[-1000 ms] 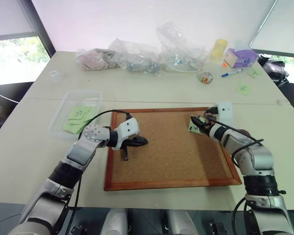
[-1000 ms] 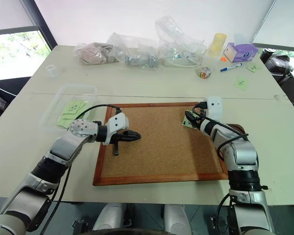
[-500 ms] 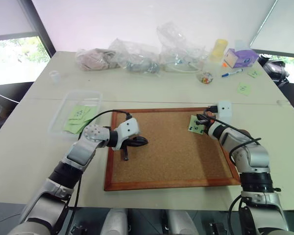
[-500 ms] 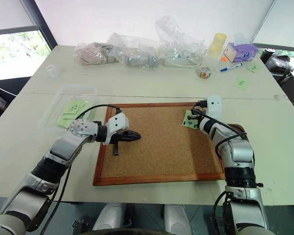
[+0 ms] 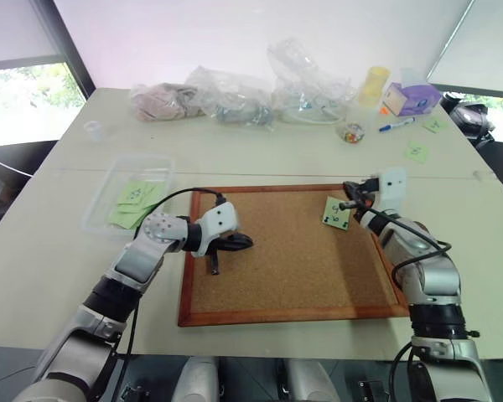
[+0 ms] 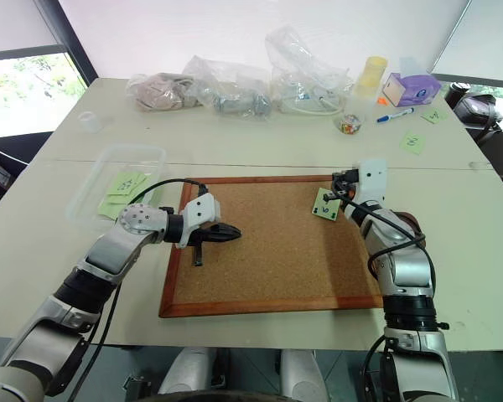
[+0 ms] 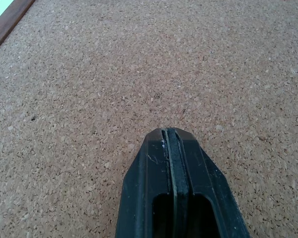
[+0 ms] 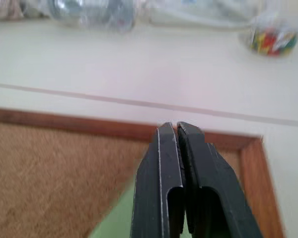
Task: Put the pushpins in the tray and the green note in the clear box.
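Observation:
The green note [image 5: 336, 213] lies on the cork board [image 5: 293, 260] near its far right corner, with a black mark on it. My right gripper [image 5: 345, 203] hovers just above the note's far edge, pointing level, fingers [image 8: 161, 148] shut. I cannot make out any pushpins on the note or between those fingers. The tray [image 6: 408, 221] is a dark brown rim peeking out from behind my right forearm. The clear box [image 5: 99, 209] sits left of the board with green notes inside. My left gripper [image 5: 247, 243] is shut and empty over the board's left part.
Soft clear plastic bags [image 5: 235, 96] line the table's far side. A yellow cup [image 5: 374, 84], purple box [image 5: 412, 98], pen [image 5: 396, 126] and a small cup of coloured pins [image 5: 350, 132] stand at the far right. Loose green notes [image 5: 417, 152] lie beyond the board. A small clear cup [image 5: 92, 128] stands far left.
My right gripper has shut and risen a little off the note, tilting up to level. The note stays on the board. The left arm has not moved.

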### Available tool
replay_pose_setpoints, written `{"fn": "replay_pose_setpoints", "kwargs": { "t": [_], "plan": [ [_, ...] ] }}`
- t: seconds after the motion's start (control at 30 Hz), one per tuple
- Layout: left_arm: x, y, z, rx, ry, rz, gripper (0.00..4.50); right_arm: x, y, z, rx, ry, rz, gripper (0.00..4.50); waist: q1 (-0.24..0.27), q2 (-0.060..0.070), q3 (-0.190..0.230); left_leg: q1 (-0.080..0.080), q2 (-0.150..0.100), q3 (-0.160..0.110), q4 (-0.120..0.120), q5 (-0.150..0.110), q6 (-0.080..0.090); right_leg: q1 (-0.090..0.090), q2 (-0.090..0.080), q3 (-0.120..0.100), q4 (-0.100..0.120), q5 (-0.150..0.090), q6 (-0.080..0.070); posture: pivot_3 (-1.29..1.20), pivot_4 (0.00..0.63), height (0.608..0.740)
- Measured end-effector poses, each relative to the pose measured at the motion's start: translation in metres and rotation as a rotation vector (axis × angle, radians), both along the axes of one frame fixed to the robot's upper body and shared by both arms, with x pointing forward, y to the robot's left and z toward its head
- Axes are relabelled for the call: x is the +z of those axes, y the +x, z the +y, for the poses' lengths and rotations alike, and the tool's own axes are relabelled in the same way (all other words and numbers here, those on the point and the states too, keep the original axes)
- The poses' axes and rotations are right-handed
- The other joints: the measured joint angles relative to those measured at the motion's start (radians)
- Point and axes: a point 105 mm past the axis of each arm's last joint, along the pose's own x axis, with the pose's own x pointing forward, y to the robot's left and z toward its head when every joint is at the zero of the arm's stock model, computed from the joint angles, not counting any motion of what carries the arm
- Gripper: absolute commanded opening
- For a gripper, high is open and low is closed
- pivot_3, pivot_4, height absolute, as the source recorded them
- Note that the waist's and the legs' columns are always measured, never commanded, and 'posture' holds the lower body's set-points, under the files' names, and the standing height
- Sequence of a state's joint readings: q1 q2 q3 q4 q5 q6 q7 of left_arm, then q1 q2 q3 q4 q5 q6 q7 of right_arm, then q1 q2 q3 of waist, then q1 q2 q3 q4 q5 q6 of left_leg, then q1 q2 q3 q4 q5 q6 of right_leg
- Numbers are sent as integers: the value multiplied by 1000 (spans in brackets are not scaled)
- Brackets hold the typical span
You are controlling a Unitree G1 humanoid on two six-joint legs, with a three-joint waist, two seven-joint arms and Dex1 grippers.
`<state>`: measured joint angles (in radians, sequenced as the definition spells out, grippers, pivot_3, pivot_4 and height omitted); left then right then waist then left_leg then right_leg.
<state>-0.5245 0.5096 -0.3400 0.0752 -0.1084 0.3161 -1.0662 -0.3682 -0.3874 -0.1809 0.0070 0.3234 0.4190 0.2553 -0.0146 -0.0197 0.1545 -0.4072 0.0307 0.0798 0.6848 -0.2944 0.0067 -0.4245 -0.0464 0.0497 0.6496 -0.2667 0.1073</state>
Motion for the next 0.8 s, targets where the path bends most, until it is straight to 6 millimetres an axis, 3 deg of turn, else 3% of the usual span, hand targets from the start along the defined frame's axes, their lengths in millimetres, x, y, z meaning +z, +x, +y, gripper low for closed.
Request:
{"fn": "replay_pose_setpoints", "kwargs": {
  "t": [0.3, 0.43, 0.6, 0.8],
  "plan": [
    [0, 0, -1, -2, 0, 1, 0, 4, -18, -14, -69, 15, -45, 27, 1, 0, 0, 0, 0, 0, 0, 0, 0, 0, 0, 0, 0, 0, 0, 0, 150, 737],
    [0, -1, -1, -1, 0, 1, 0, 0, -45, -45, -212, -7, -40, 27, 2, 0, 0, 0, 0, 0, 0, 0, 0, 0, 0, 0, 0, 0, 0, 0, 150, 737],
    [0, 0, 0, 2, 6, -2, 0, -22, -82, -77, -375, -43, 55, 27, 2, 2, -1, 1, 0, 0, 0, 0, 0, 1, 0, 0, 0, 0, 0, 0, 150, 737],
    [-1, 0, -1, 3, 5, -2, 0, -33, -97, -83, -443, 33, 116, 27, 1, 4, -3, 1, 0, 0, 0, 0, 0, 1, 0, 1, 0, 0, 0, 0, 150, 737]
  ]
}}
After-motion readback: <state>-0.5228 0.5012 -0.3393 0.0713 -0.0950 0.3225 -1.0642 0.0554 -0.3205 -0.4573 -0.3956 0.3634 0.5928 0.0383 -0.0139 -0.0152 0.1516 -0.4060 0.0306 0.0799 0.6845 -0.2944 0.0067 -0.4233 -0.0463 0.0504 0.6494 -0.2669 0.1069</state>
